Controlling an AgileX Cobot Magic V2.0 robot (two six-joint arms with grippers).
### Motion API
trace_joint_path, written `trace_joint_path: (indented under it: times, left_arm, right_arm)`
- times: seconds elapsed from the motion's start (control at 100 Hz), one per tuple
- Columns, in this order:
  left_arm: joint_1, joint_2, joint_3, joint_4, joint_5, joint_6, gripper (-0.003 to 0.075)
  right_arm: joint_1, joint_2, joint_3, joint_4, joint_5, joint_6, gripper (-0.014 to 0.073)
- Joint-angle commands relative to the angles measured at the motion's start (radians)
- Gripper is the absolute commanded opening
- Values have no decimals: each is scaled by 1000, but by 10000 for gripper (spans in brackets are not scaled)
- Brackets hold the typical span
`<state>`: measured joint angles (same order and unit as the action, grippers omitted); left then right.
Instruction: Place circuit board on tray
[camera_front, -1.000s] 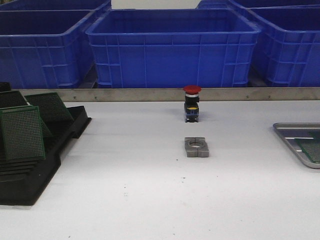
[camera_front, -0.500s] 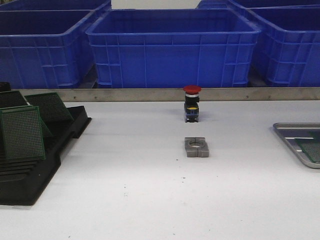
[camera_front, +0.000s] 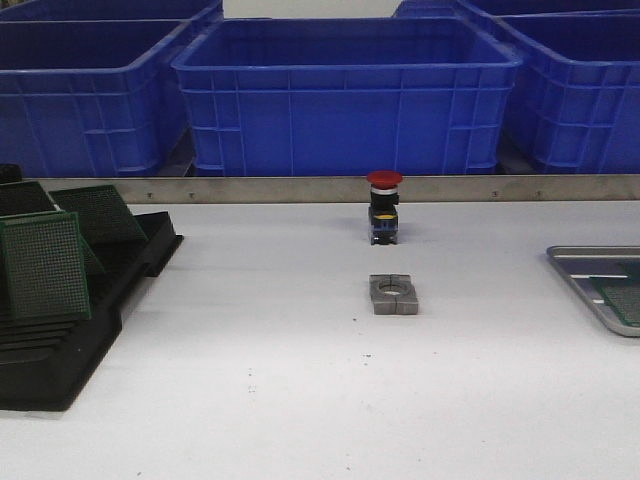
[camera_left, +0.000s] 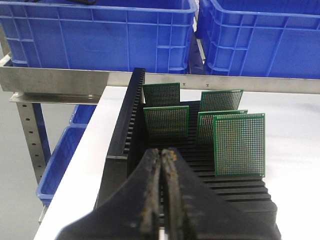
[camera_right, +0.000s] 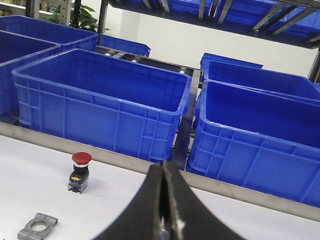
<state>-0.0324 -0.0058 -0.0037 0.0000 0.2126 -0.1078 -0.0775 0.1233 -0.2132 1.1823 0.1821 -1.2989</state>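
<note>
Front view showed a circuit board (camera_front: 627, 302) lying flat in the tray (camera_front: 585, 258) at the table's right edge, where it had already been a second before, so one placement looked done. Left gripper (camera_left: 162, 165) hung closed and empty above the black rack (camera_left: 127, 125) of remaining boards, while the right gripper (camera_right: 163, 176), also closed and empty, pointed toward the blue crates (camera_right: 105, 95).

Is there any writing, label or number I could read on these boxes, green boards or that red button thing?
None can be read.
The red button has a small yellow patch on its body, too blurred to tell whether it bears text.
The blue crates, green circuit boards, black rack and tray show no legible markings.
</note>
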Motion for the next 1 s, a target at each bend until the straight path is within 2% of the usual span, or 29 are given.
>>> trace_joint_path:
  times: [0.0,0.09,0.16,0.28,0.4,0.47,0.59,0.61,0.66,0.71,0.99]
  left_arm:
    - [3,-31,30,0,-77,-9,-17]
    - [3,-31,30,0,-77,-9,-17]
    - [3,-31,30,0,-77,-9,-17]
    - [3,-31,30,0,-77,-9,-17]
    - [3,-31,30,0,-77,-9,-17]
    - [3,-31,30,0,-77,-9,-17]
    - [3,-31,30,0,-77,-9,-17]
    - [3,-31,30,0,-77,-9,-17]
    - [3,-31,30,0,-77,-9,-17]
    - [3,-31,30,0,-77,-9,-17]
    - [3,-31,30,0,-77,-9,-17]
  right_arm:
    - [0,12,-20,23,-89,-8,-62]
    - [0,12,4,17,-160,41,-62]
    - [0,12,25,-56,-182,135,-62]
    - [0,12,63,-344,-156,403,-62]
    - [0,11,113,-726,-114,747,-62]
    - [0,9,156,-906,-109,939,-62]
    - [0,-41,249,-1145,-207,1206,-62]
    - [0,-57,244,-1182,-182,1234,-62]
    - [2,-91,243,-1257,-171,1273,-62]
    - [8,-128,243,-1279,-157,1293,-62]
    - [40,-153,243,-1277,-149,1292,-62]
